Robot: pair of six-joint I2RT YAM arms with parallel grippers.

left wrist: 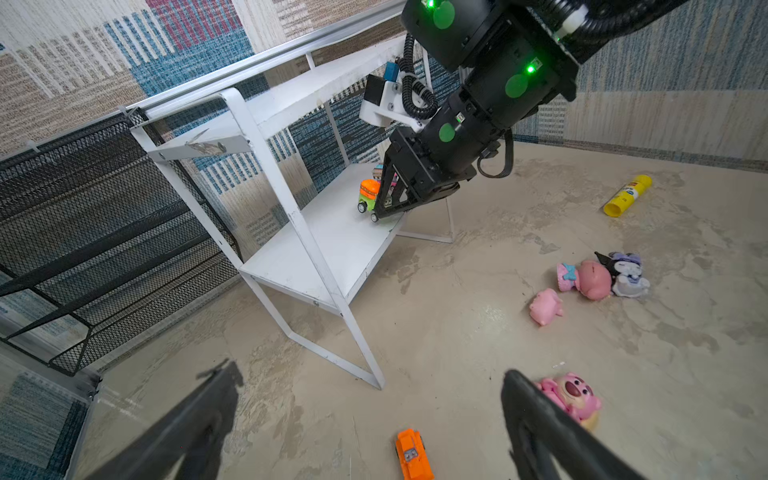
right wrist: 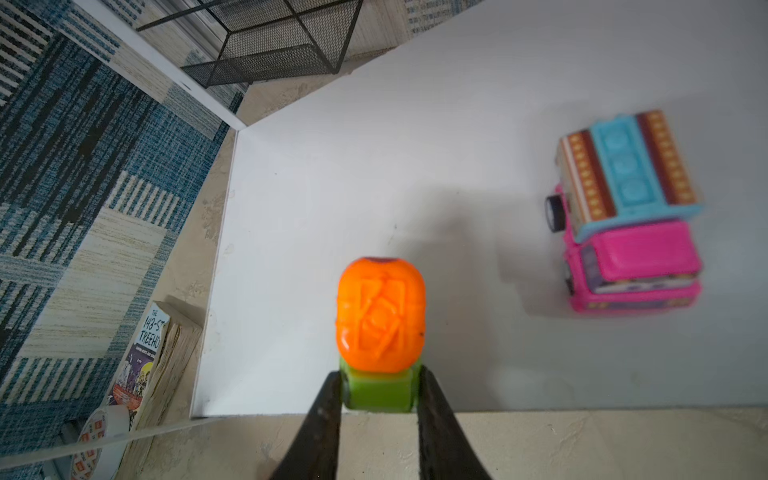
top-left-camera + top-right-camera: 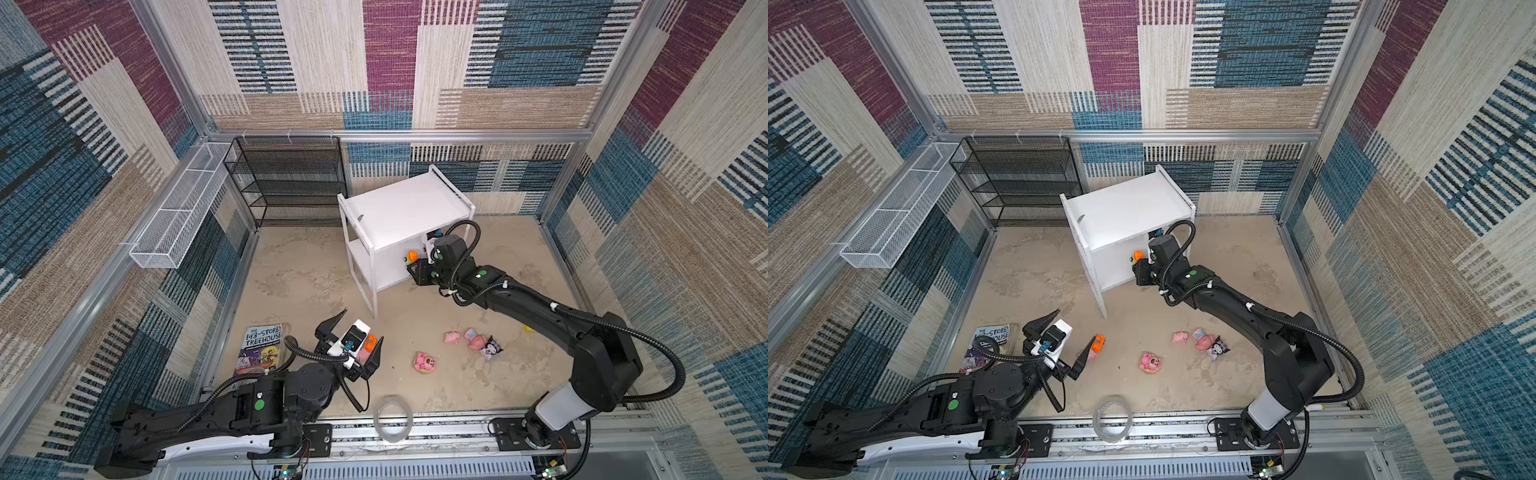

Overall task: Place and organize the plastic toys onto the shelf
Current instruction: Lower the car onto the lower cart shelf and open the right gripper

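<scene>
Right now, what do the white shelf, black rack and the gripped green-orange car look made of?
White shelf: thin legs look like painted metal; boards smooth, matt, material unclear.
Black rack: probably coated metal mesh, see-through weave on wire frame.
Green-orange car: moulded plastic, slightly glossy, with raised relief.

The beige counter [image 3: 299, 270] carries a white two-tier shelf [image 3: 407, 208] at 12 o'clock. Its lower board [image 2: 332, 187] bears a pink-and-blue plastic car [image 2: 631, 216] and, at the edge, a green-orange plastic car [image 2: 380, 316]. An orange plastic car [image 3: 1099, 344] lies at 7 o'clock.
</scene>
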